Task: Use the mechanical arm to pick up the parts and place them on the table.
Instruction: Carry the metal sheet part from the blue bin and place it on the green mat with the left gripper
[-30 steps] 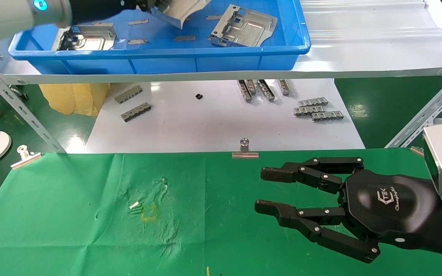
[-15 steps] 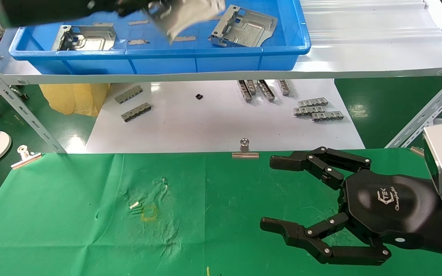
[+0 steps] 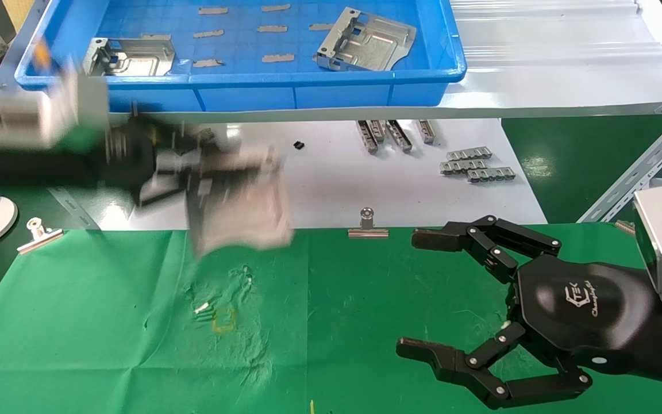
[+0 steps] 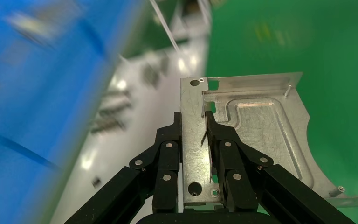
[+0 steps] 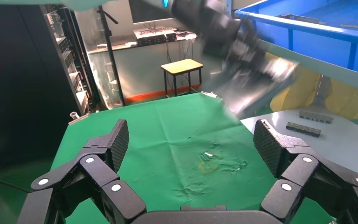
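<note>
Left pincer (image 4: pixel 193 140) clamped on plate (image 4: pixel 247 135) by one bent edge, so flat face hangs free above green counter (image 3: pixel 107 345), toward 10 o'clock. Right pincer (image 3: pixel 457 299) spread apart, idle, 4 o'clock. Two plates left in blue tray (image 3: pixel 308 95).

Bright, even overhead light fills the room, throwing white glare spots on the white sheet (image 3: pixel 331 178) and soft sheen on the green bench (image 3: pixel 331 322). The left tool (image 3: pixel 193 172) and its part (image 3: pixel 245 213) smear into heavy motion blur from the head camera. Its wrist camera keeps the part (image 4: pixel 251 135) crisp while the tray (image 4: pixel 37 93) behind streaks.
</note>
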`<state>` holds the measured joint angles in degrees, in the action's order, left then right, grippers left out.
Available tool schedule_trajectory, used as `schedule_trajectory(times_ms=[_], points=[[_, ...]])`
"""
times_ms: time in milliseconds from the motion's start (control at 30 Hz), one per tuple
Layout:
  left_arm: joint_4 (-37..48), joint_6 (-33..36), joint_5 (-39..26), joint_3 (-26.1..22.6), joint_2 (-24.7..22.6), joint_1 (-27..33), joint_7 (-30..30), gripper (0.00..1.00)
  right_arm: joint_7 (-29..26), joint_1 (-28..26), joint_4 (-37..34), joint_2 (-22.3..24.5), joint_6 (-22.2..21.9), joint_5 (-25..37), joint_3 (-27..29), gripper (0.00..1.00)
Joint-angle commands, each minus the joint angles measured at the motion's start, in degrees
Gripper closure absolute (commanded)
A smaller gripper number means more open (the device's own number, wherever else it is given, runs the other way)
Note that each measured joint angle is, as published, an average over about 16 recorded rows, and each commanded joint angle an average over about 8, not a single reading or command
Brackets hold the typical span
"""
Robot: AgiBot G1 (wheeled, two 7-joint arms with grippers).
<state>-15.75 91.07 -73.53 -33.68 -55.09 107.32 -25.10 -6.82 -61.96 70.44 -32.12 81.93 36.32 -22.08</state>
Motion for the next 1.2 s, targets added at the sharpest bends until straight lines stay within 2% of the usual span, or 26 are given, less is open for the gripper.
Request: schedule_trajectory(times_ms=[33, 200, 400, 433, 467, 667, 700, 733, 967, 1200], points=[[-2.26, -0.16, -0.68, -1.97, 1.38, -2.54, -2.81, 1.0, 0.0, 0.0, 0.0, 0.0, 0.0, 0.0, 0.0, 0.0], [-0.41, -1.84, -3.8, -5.14, 0.54, -4.85, -9.45, 1.0, 0.0, 0.0, 0.0, 0.0, 0.0, 0.0, 0.0, 0.0], [4.85, -4.51, -6.4, -6.94, -1.75, -5.69, -13.51, 1.0, 0.0, 0.0, 0.0, 0.0, 0.0, 0.0, 0.0, 0.0], [5.65, -4.95, -6.66, -7.11, -2.12, -5.82, -14.05, 0.97, 0.0, 0.0, 0.0, 0.0, 0.0, 0.0, 0.0, 0.0], [6.38, -5.39, -6.89, -7.25, -2.47, -5.94, -14.63, 0.87, 0.0, 0.0, 0.0, 0.0, 0.0, 0.0, 0.0, 0.0], [9.11, -7.5, -8.11, -8.03, -4.4, -6.54, -18.55, 0.12, 0.0, 0.0, 0.0, 0.0, 0.0, 0.0, 0.0, 0.0], [9.35, -7.87, -8.37, -8.19, -4.69, -6.57, -19.24, 0.03, 0.0, 0.0, 0.0, 0.0, 0.0, 0.0, 0.0, 0.0], [9.58, -8.28, -8.62, -8.35, -4.97, -6.56, -19.93, 0.0, 0.0, 0.0, 0.0, 0.0, 0.0, 0.0, 0.0, 0.0], [11.15, -10.01, -9.17, -8.64, -6.14, -5.82, -23.25, 0.0, 0.0, 0.0, 0.0, 0.0, 0.0, 0.0, 0.0, 0.0], [13.21, -5.69, -7.61, -7.63, -5.0, -4.97, -23.74, 0.0, 0.0, 0.0, 0.0, 0.0, 0.0, 0.0, 0.0, 0.0]])
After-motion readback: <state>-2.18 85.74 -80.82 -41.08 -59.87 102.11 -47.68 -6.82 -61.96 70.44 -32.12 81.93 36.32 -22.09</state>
